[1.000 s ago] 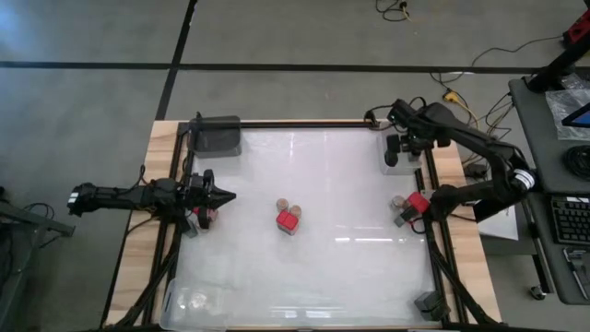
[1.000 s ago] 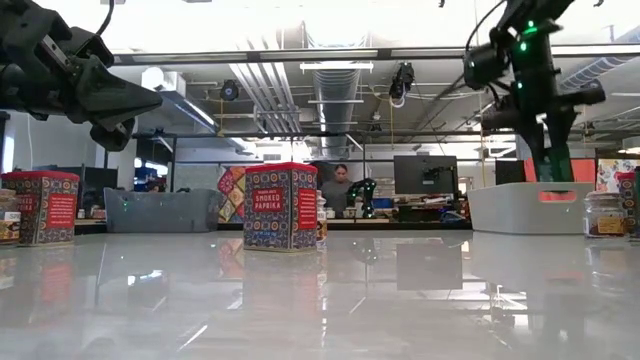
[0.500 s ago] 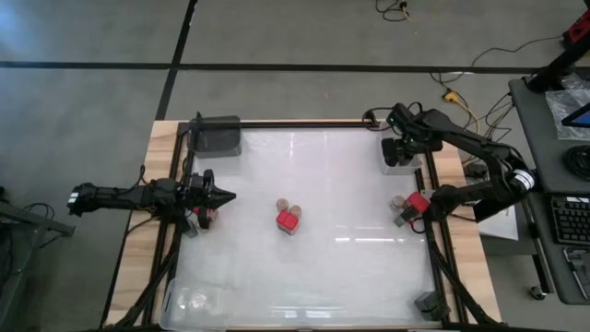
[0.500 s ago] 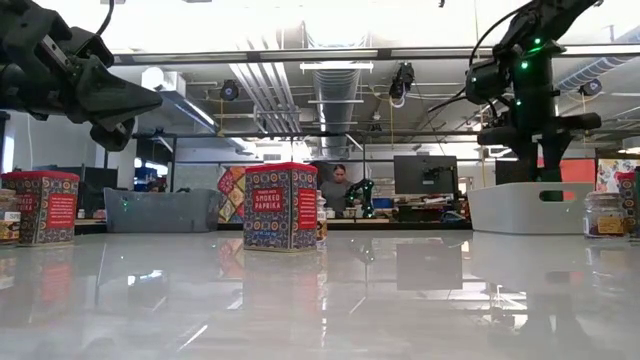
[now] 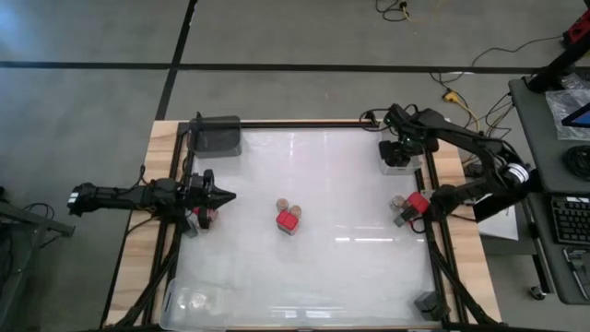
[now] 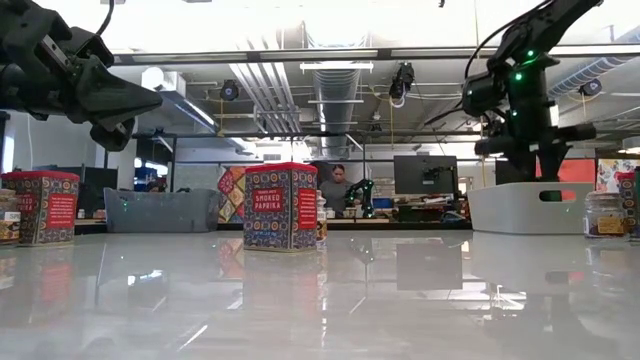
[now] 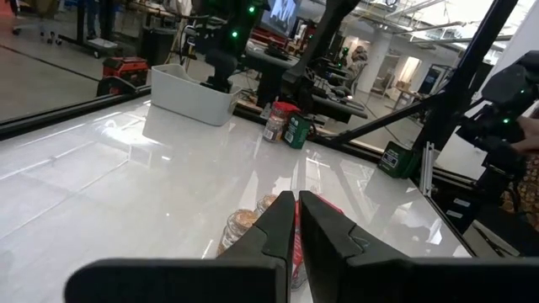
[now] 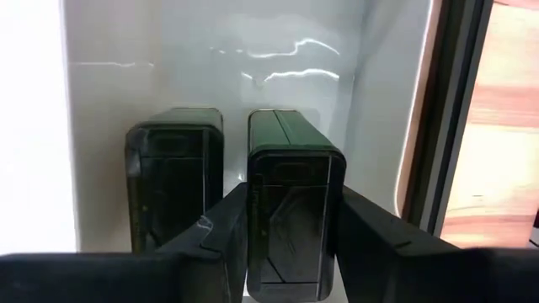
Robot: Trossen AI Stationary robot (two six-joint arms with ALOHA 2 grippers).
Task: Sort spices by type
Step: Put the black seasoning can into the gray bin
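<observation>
Right gripper point(image 8: 286, 220) reaches down into the white bin point(image 5: 398, 159) at the table's far right corner, fingers point(image 8: 221, 220) partly spread and set on either side of a black tin point(image 8: 295, 202) standing upright on the bin floor; whether they press it or only flank it cannot be told. A second black tin point(image 8: 175, 181) stands just beside the first, upright, a narrow gap between them. Bin walls close in on both sides of the pair. Right arm arches from its base at the table's right edge up and over, wrist bent downward into the bin. Near that base, at the right edge: a red tin point(image 5: 418, 202) with a tan-topped jar point(image 5: 398, 202) beside it. Mid-table: another red tin point(image 5: 289, 220), upright, labelled paprika in the low view, with two round jars point(image 5: 289, 205) just behind it. Left gripper point(image 5: 227, 196) hangs closed and empty above the left edge, arm stretched level toward mid-table, well apart from the centre group. Under it, a red tin point(image 6: 42, 206) at the left edge. Grey bin point(image 5: 215, 135) at the far left corner. Clear bin point(image 5: 198, 299) at the near left corner, contents unclear. A person point(image 6: 341, 186) sits in the room beyond.
</observation>
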